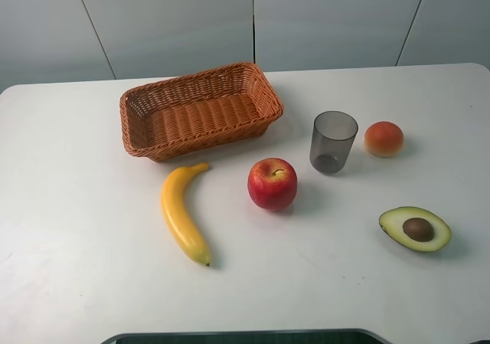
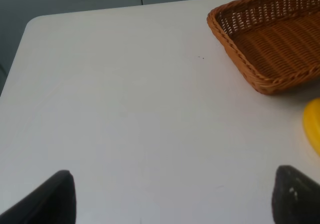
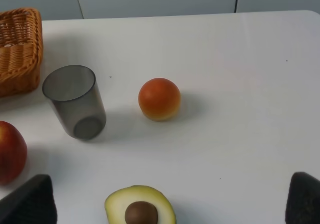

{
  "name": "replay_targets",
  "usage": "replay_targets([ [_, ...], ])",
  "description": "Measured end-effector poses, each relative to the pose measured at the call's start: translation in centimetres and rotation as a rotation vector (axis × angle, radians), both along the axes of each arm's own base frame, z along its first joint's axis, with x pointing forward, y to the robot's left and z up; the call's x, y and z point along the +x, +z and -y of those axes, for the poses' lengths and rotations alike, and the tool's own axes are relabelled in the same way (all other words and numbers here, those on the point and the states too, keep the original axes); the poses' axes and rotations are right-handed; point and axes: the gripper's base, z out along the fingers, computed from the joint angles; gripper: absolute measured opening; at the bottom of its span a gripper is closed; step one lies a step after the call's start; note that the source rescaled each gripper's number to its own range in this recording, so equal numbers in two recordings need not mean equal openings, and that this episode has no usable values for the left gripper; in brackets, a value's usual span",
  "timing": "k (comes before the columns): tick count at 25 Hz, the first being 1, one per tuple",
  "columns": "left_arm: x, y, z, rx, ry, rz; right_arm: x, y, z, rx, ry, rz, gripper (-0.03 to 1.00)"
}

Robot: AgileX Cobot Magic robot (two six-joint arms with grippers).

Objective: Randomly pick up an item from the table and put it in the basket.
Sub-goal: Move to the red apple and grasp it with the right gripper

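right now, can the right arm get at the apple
Probably yes. The apple stands alone on the table, nothing over it; the cup and avocado sit apart from it, leaving an open path from the right. The right claw is open and empty.

Grey cup stands between basket and peach.

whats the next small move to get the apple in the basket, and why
Probably swing the right gripper over toward the apple. Its jaws stand open and empty, the apple sits untouched on the table near the basket, and it shows at the edge of the right wrist view, while the left wrist view does not show it at all.
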Motion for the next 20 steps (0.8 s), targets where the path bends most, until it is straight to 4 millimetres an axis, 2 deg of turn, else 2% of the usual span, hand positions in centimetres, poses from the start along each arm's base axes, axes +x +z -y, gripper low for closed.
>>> replay_targets([
  [20, 0.0, 0.0, 0.0, 0.0, 0.0, 0.0, -0.02, 0.03, -0.36, 0.035, 0.026, 0.0, 0.95],
])
